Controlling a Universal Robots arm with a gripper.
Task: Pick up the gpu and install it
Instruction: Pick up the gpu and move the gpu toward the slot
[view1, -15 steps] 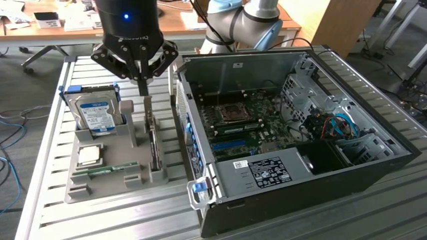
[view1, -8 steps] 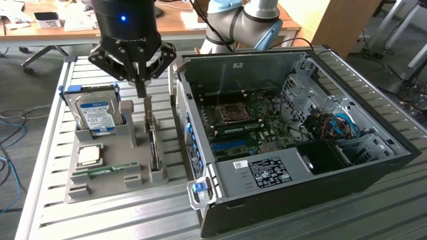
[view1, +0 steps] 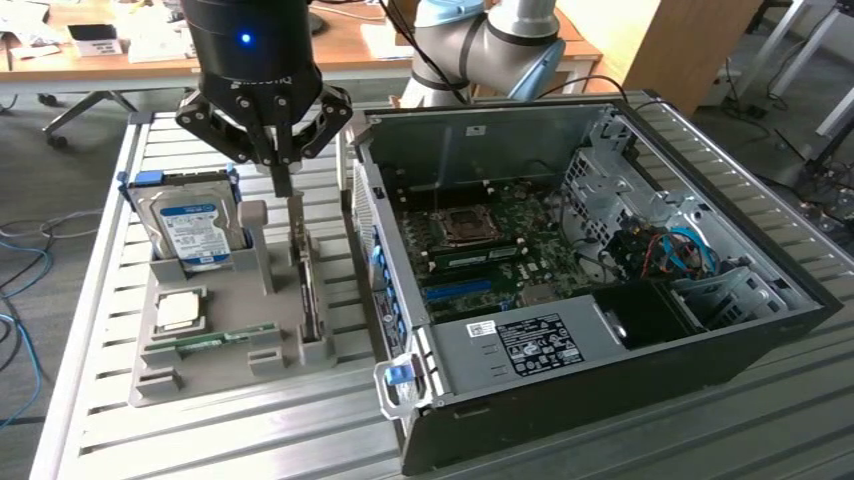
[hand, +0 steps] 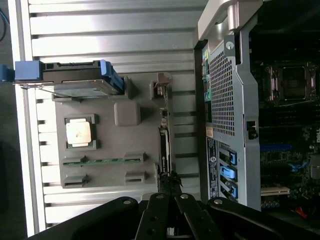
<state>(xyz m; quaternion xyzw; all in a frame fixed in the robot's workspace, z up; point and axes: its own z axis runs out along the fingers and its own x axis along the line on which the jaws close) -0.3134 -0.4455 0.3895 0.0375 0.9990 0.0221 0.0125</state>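
The gripper hangs over the grey holder tray that sits on the slatted metal table, just beside the open computer case on the exterior view's left. Its two fingers are pressed together into one thin blade pointing straight down. Right under them stands the gpu, set on edge in a slot along the side of the tray nearest the case. The fingertips point down toward the far end of the card's top edge, but from here I cannot tell whether they are nipping the edge, only touching it or staying clear of it. From the wrist, the gpu shows as a dark narrow strip running away from the closed gripper, close to the case's perforated wall. In the same tray, a hard drive with a blue-white label stands upright in blue brackets, a square processor chip lies flat, and a thin green RAM stick rests in its own groove. Inside the case the motherboard lies exposed.
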